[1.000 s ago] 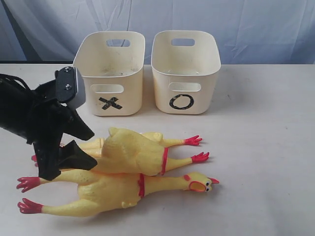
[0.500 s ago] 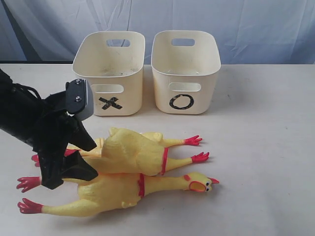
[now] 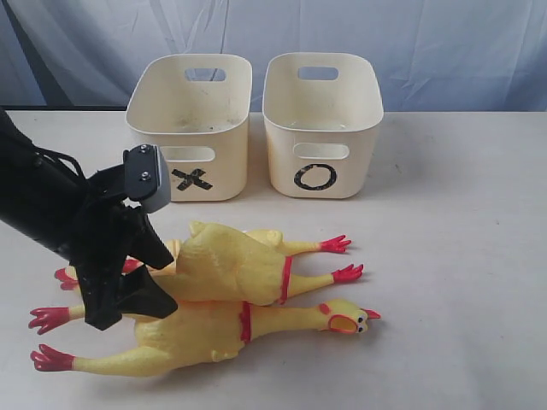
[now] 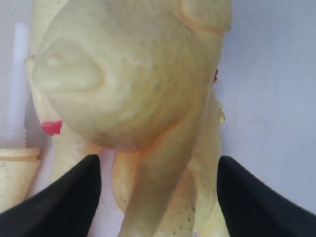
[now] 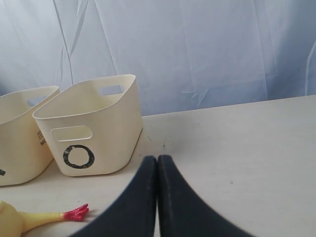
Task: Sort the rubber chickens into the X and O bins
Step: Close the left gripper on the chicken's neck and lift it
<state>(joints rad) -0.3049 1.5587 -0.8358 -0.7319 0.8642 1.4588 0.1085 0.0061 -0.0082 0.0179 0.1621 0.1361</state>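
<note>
Left arm slanted down over the rubber chickens
We find them lying just near of the X bin and O bin; left gripper spread wide astride one body, clamping nothing; right gripper pressed closed, empty.

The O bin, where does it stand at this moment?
In the exterior view the O bin stands at the back of the table, just right of the X bin, behind the rubber chickens.

A cream tabletop – lightly speckled – runs back to a wrinkled pale-blue cloth backdrop.
</note>
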